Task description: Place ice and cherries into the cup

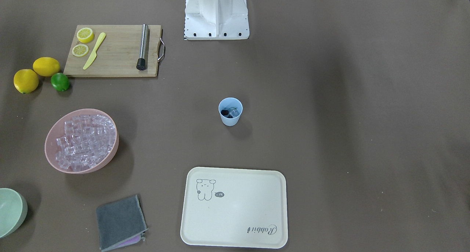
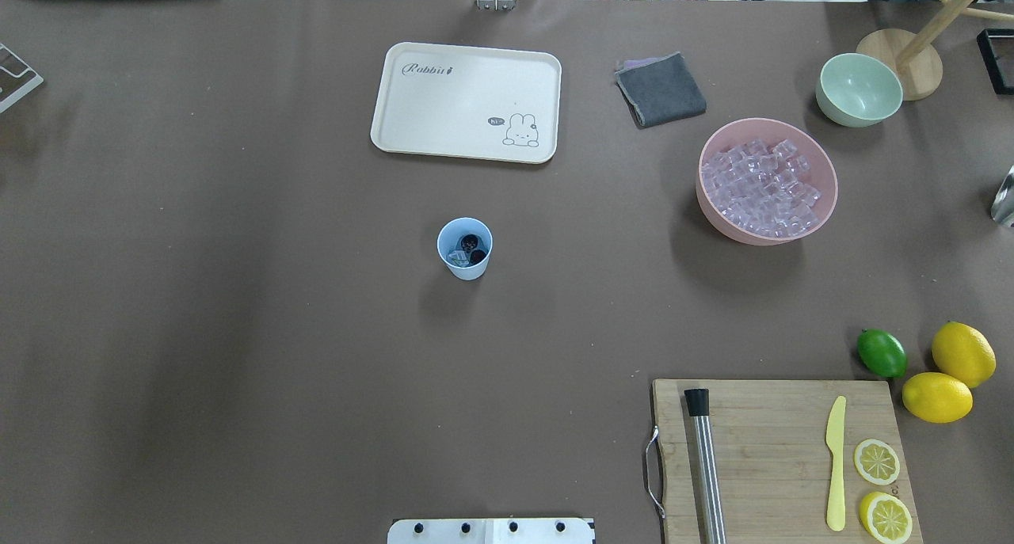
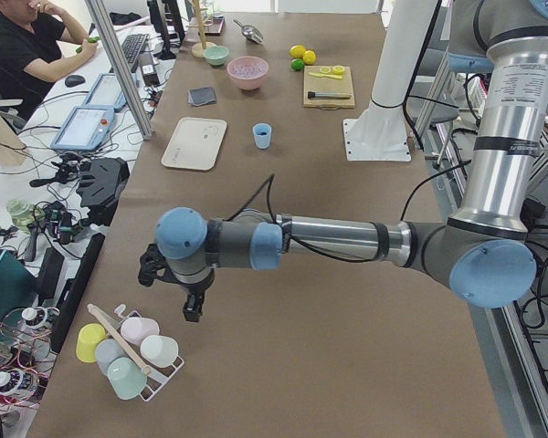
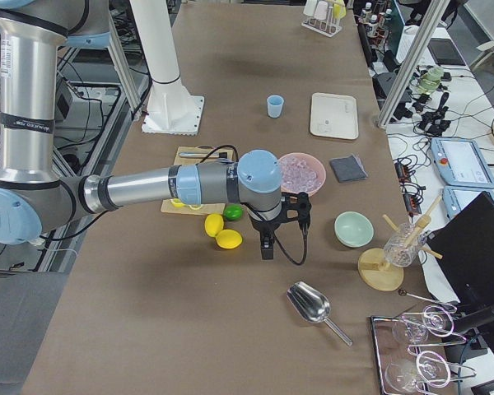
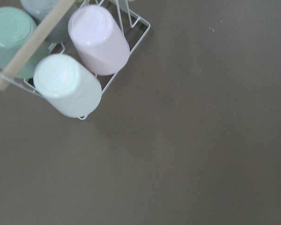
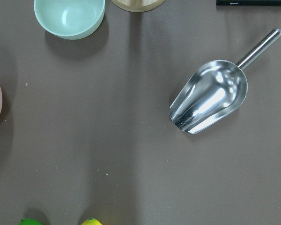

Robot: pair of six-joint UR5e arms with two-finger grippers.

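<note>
The pale blue cup (image 1: 230,114) stands upright at the table's middle; it also shows in the overhead view (image 2: 465,251). Inside it lie the dark cherries (image 1: 224,113) (image 2: 474,247) and a clear ice cube (image 1: 235,114). Many more ice cubes (image 1: 84,142) fill the pink bowl (image 1: 107,159). My left gripper (image 3: 192,306) hangs over the table's left end, far from the cup. My right gripper (image 4: 267,245) hangs over the right end, beside the lemons. Both show only in side views, so I cannot tell whether they are open or shut.
A cream tray (image 1: 235,241) lies beyond the cup. A cutting board (image 1: 117,50) holds a muddler, a yellow knife and lemon slices. Lemons and a lime (image 1: 60,81) lie beside it. Also here: a grey cloth (image 1: 119,221), a green bowl (image 2: 859,89), a metal scoop (image 6: 210,96) and a cup rack (image 5: 84,61).
</note>
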